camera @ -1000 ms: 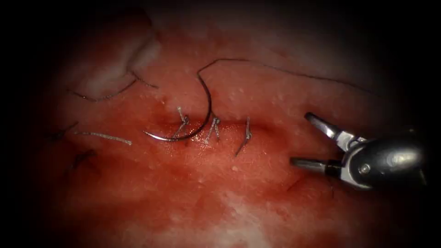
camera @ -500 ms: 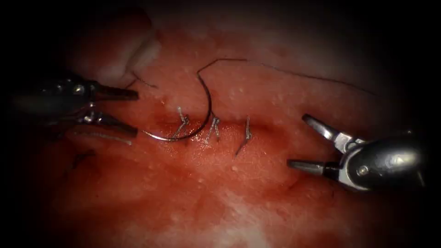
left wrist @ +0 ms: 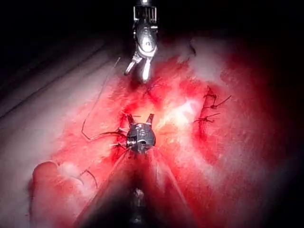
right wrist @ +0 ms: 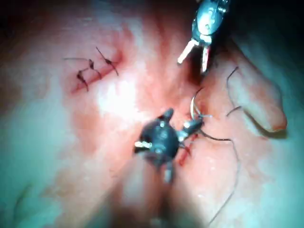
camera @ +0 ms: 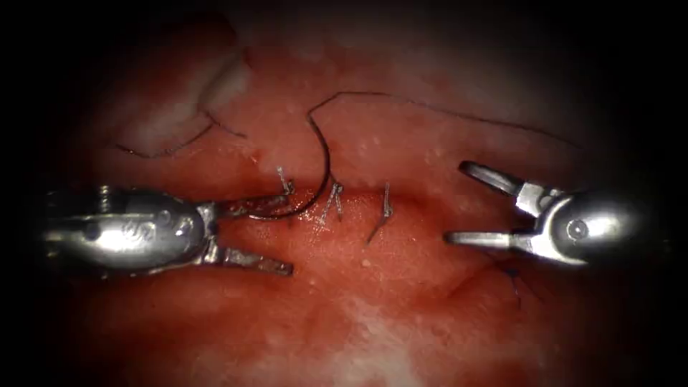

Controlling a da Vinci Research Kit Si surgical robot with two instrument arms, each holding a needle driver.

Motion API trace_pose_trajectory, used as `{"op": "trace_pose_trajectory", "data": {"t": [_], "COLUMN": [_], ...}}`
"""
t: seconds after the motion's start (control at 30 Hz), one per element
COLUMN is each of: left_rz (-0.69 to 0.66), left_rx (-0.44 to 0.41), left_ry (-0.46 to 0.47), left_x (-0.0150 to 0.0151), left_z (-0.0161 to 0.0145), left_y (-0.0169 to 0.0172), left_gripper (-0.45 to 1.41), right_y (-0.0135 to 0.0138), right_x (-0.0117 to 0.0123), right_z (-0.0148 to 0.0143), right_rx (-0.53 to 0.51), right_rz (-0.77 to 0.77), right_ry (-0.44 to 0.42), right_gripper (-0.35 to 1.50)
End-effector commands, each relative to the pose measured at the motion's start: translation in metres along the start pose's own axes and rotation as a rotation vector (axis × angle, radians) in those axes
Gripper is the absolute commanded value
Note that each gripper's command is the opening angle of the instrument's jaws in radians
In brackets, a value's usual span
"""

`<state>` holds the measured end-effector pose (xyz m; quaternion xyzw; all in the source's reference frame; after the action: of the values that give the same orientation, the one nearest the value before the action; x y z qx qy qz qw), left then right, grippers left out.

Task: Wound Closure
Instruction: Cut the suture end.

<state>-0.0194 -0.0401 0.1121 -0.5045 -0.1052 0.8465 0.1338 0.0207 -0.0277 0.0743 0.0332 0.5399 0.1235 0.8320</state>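
Left pincer (camera: 266, 235) is in over the left end of the cut (camera: 401, 202), jaws spread apart and gripping nothing, and its upper jaw lies right along the pointed end of the needle (camera: 324, 175). Whether that jaw touches the steel, I cannot tell. The needle lies loose on the tissue (camera: 373, 322), held by neither tool. Its curve runs from the tail end above the cut, down across it, and hooks leftward to the tip beside that upper jaw, so the point faces the left tool and the bow bulges to the right. No sign here that it is driven into the tissue.

Right pincer (camera: 454, 203) waits well off to the right of the stitches, jaws wide apart and empty, so the left arm is plainly the nearer one.

The thread (camera: 444, 111) leaves the needle's tail and trails up and away rightward over the upper tissue. Knotted stitch ends (camera: 385, 209) stand along the cut just right of the needle, close to its curve, and could foul a grab. A loose cut end of thread (camera: 168, 149) lies upper left, red fluid (camera: 287, 287) pooled below the cut
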Motion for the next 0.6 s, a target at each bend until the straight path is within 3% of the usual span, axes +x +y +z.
{"op": "trace_pose_trajectory", "data": {"t": [0.03,0.17,0.3,0.6], "left_rz": [-0.001,0.007,0.02,0.023], "left_rx": [0.004,0.007,-0.002,-0.001], "left_ry": [0.007,0.021,0.022,0.021], "left_x": [-0.0002,-0.0005,-0.0012,-0.0017], "left_z": [0.0004,-0.0002,-0.0012,-0.0019], "left_y": [-0.0001,-0.0001,0.0002,-0.0003], "left_gripper": [0.56,0.58,0.58,0.59], "right_y": [-0.0008,-0.0013,-0.0017,-0.0015], "right_x": [-0.0004,-0.0004,0.0001,0.0001], "right_z": [0.0007,0.0002,-0.0001,-0.0005], "right_rx": [0.015,0.051,0.057,0.043], "right_rz": [0.001,0.003,0.003,0.003], "right_ry": [-0.004,-0.016,-0.013,-0.011], "right_gripper": [0.46,0.56,0.83,0.88]}}
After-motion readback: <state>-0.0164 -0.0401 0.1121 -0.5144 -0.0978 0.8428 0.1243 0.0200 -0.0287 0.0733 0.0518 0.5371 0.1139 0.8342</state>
